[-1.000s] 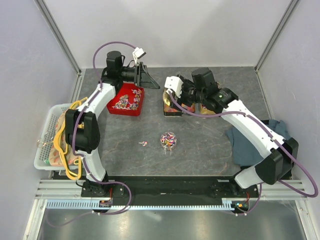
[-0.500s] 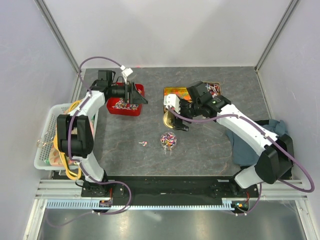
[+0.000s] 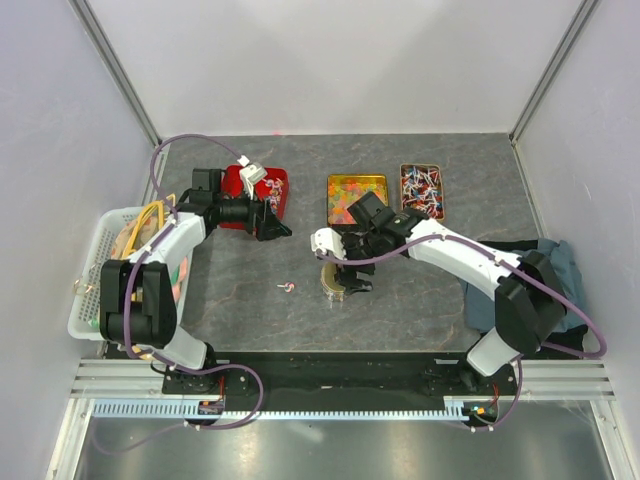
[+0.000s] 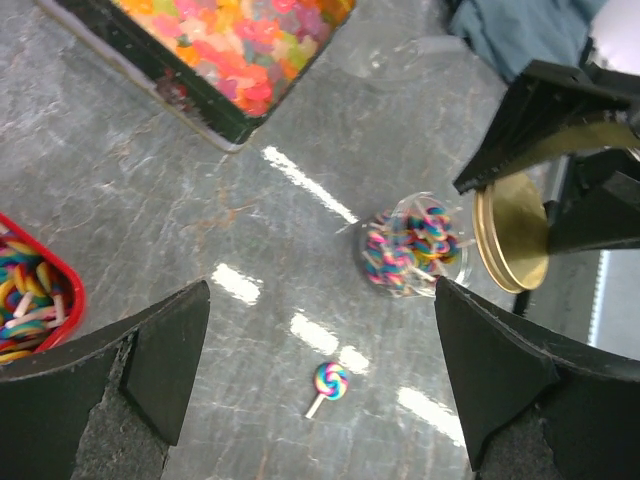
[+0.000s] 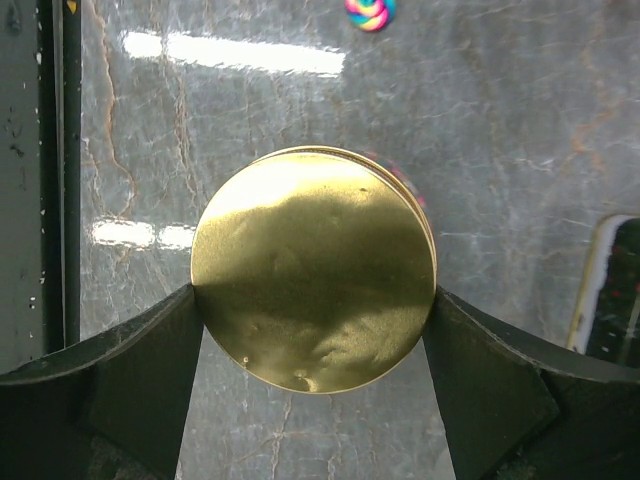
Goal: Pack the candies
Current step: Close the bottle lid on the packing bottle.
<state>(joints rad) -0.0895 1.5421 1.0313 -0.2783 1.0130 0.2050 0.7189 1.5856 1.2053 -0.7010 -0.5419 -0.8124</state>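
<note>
Now, loose lollipop [image 4: 331, 380] flat, stick lower-left

Setting: robotics lab test cell. Evidence: grey stone-pattern tabletop [image 3: 400, 312] closed on three sides by plain pale panels [image 3: 330, 60]. Aluminium profile posts [image 3: 113, 70] at both far corners. Aluminium rail [image 3: 110, 378] and black mounting plate [image 3: 330, 365] along the near edge, carrying left arm base [image 3: 190, 378] and right arm base [image 3: 487, 378]. White plastic basket [image 3: 80, 325] off the left edge. Blue cloth [image 3: 480, 290] at the right edge.

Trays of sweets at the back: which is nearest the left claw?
The red tray, leftmost of the three. The left gripper hovers right beside it; the gummy tin and the lollipop tin lie farther right.
</note>
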